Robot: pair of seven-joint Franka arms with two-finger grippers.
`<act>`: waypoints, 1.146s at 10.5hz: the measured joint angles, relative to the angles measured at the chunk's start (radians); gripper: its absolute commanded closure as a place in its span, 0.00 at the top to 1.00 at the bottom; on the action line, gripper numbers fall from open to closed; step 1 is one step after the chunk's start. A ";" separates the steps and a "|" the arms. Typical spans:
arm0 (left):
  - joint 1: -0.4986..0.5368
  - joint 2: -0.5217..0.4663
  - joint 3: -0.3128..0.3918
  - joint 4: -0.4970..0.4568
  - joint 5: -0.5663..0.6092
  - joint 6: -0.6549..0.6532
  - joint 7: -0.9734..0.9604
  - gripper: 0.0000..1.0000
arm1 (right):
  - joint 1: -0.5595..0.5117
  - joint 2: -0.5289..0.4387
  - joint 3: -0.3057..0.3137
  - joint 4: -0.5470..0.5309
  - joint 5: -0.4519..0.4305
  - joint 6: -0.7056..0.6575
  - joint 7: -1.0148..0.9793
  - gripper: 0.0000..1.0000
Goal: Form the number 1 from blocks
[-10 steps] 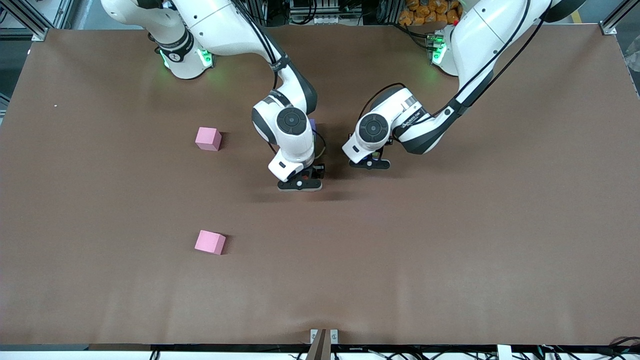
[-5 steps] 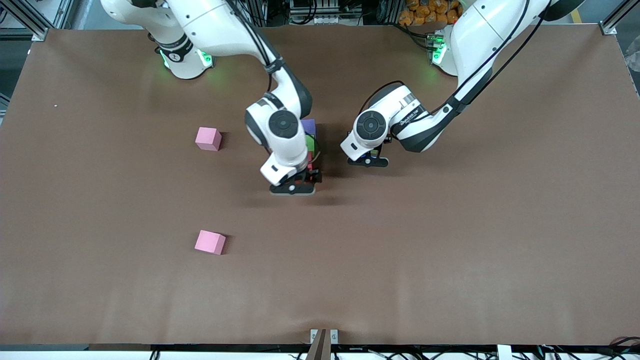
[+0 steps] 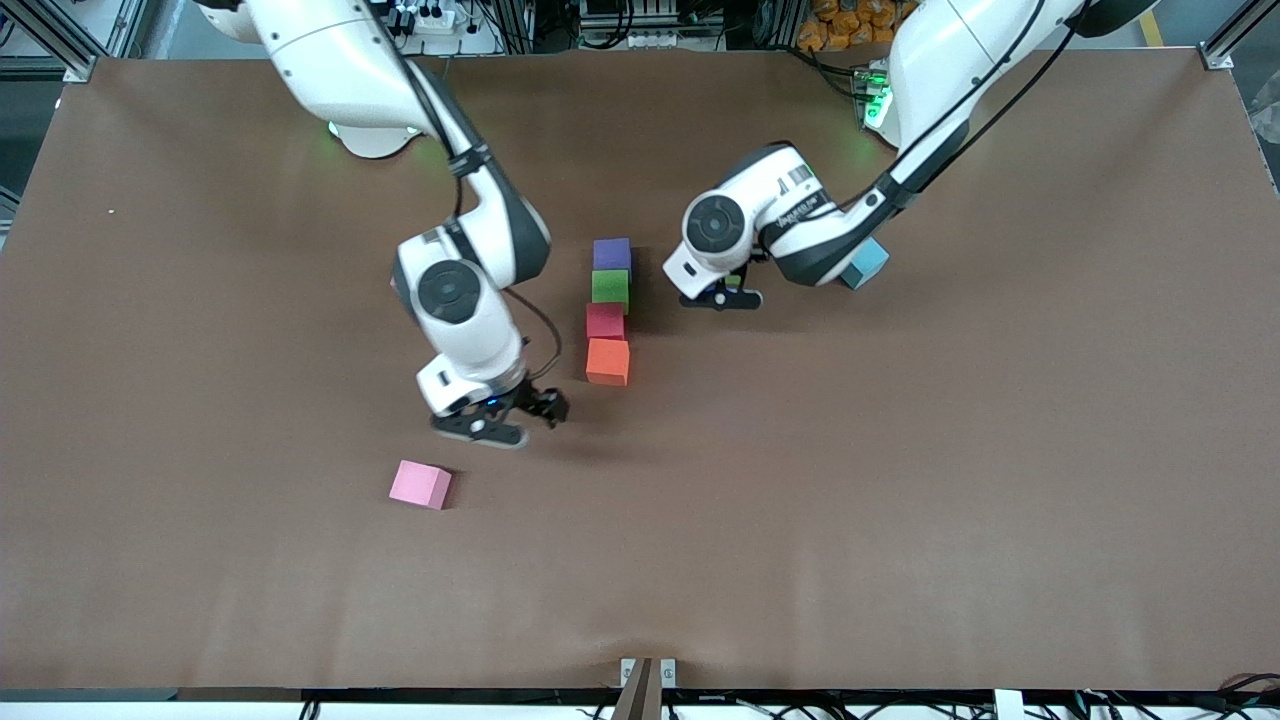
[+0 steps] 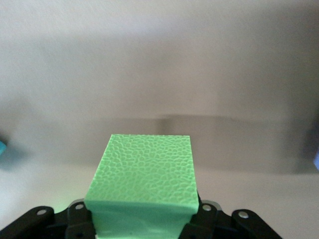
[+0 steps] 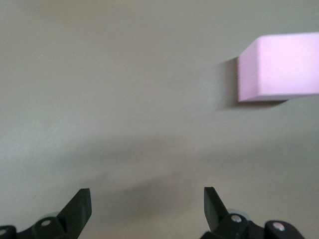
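The brown matte table (image 3: 900, 500) is seen bearing a column of four small foam cubes, touching: purple cube (image 3: 612, 254) at 12 o'clock, then green cube (image 3: 610, 286), red cube (image 3: 604, 321), and orange cube (image 3: 608, 361) at 6 o'clock. The left gripper (image 3: 722, 297) is held at the column's 3 o'clock, clamped on a second green foam cube (image 4: 143, 172). The right gripper (image 3: 505, 420), fingers spread wide and empty, is positioned at the column's 7 o'clock, near a pink foam cube (image 3: 420, 484). A light blue cube (image 3: 864, 262) is partly hidden by the left arm.
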 measured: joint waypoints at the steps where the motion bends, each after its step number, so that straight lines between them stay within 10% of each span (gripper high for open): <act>1: -0.003 0.000 -0.038 0.000 0.000 -0.010 -0.049 0.00 | -0.036 -0.008 0.000 0.000 0.000 -0.007 0.000 1.00; 8: -0.251 0.048 -0.074 0.040 0.000 0.053 -0.295 0.00 | -0.250 -0.222 0.002 0.000 0.000 -0.289 -0.167 1.00; 12: -0.446 0.108 0.095 0.137 -0.001 0.145 -0.326 0.00 | -0.328 -0.336 0.013 0.000 -0.001 -0.378 -0.254 1.00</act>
